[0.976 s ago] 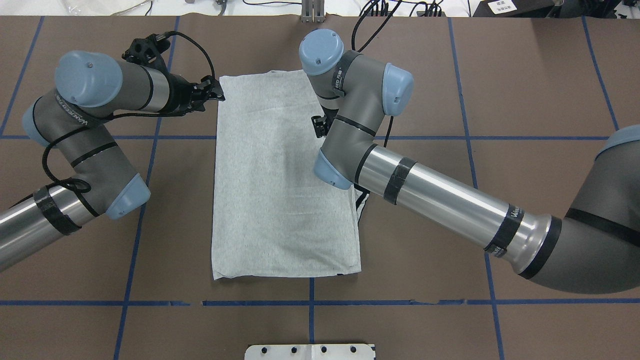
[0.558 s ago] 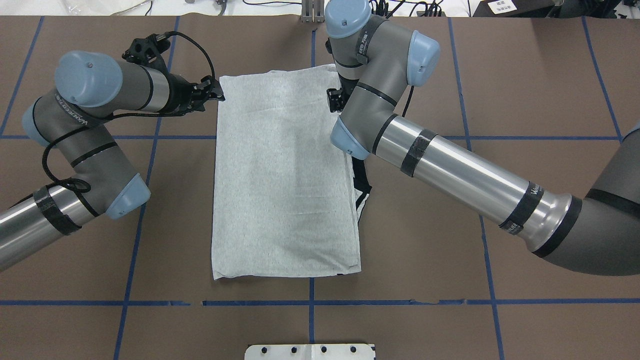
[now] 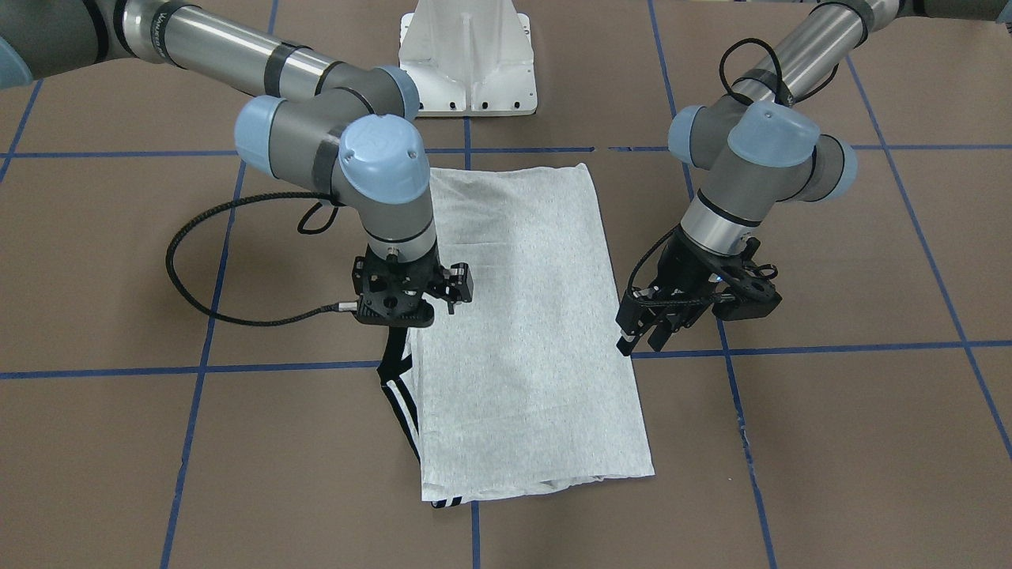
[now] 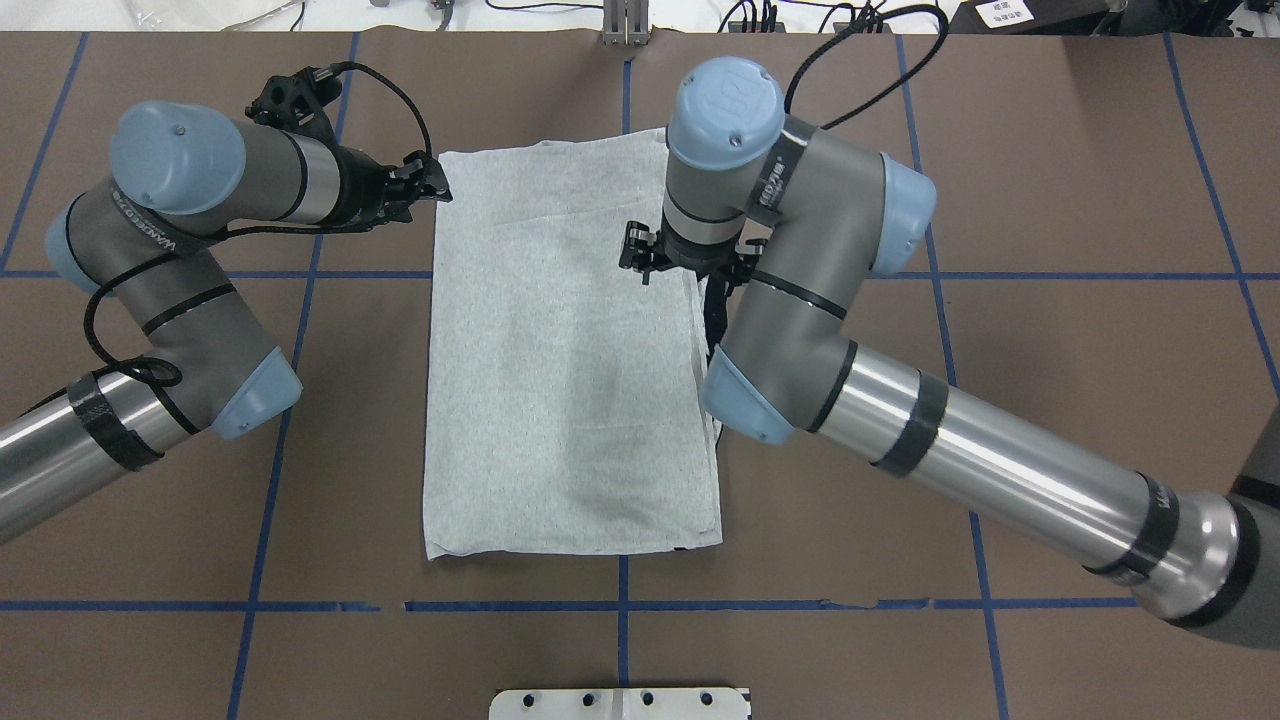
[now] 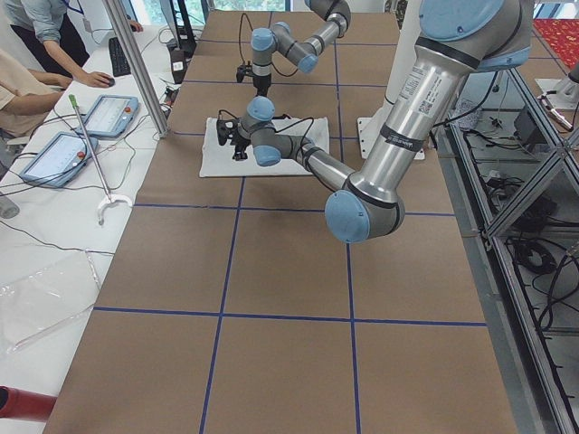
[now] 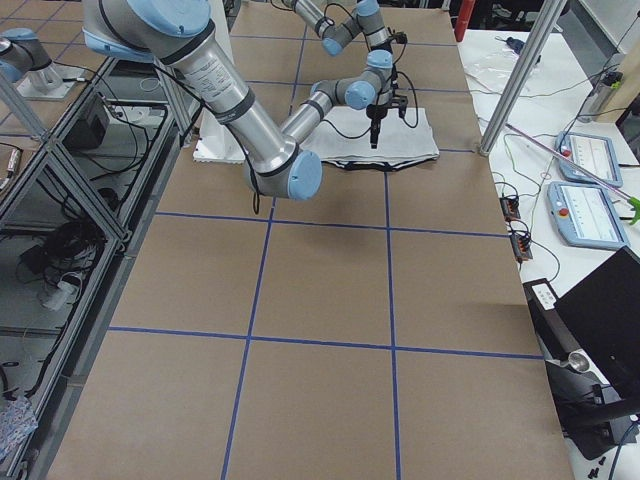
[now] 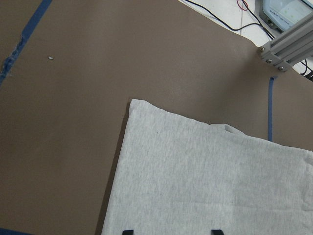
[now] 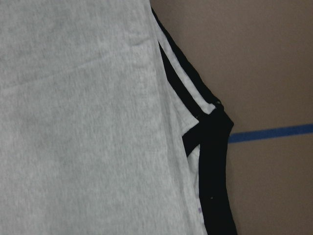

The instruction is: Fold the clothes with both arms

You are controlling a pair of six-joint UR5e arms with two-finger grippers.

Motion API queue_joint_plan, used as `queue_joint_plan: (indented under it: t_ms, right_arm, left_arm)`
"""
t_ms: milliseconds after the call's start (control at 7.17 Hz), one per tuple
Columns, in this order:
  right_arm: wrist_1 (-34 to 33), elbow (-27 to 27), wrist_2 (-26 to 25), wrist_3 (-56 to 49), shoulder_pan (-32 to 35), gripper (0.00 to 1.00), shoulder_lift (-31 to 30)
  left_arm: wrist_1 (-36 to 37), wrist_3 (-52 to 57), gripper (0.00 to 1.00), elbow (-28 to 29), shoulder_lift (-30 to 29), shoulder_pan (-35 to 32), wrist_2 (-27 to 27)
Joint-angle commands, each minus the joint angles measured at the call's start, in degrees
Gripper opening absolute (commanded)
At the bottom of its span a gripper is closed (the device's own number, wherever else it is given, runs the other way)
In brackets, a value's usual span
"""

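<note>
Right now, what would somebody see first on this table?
The grey T-shirt, folded into a neat rectangle in the middle of the table. Black-and-white stripes peek from its edge on the side of the right arm, and the left gripper hangs open at the opposite edge.

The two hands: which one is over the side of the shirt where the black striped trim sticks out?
The right hand, above the T-shirt edge showing the striped trim. The left hand is by the plain grey opposite edge.
</note>
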Motion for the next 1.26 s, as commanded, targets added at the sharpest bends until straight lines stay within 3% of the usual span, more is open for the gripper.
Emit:
queue_joint_plan:
  t_ms: [0, 139, 279, 558, 697, 1116]
  right_arm:
    - [5.6, 8.7, -2.9, 20.8, -4.7, 1.0, -6.5]
    - [6.3, 8.8, -13.4, 31.2, -10.5, 1.0, -6.5]
    - [7.1, 9.2, -17.1, 33.2, -13.6, 1.0, -6.8]
    - [7.1, 17.6, -17.2, 37.1, -16.6, 1.0, -13.9]
    - [7.0, 19.3, -17.6, 40.2, -18.4, 0.99, -15.5]
    - [7.3, 18.3, -17.9, 44.8, -20.5, 0.98, -16.8]
  left_arm:
    - [0.0, 0.0, 0.61, 0.0, 0.0, 0.0, 0.0]
    - [0.0, 0.0, 0.62, 0.0, 0.0, 0.0, 0.0]
    - [0.0, 0.0, 0.61, 0.0, 0.0, 0.0, 0.0]
    - [0.0, 0.0, 0.61, 0.0, 0.1, 0.0, 0.0]
    - [0.0, 0.0, 0.62, 0.0, 0.1, 0.0, 0.1]
    - [0.0, -0.1, 0.62, -0.1, 0.1, 0.0, 0.1]
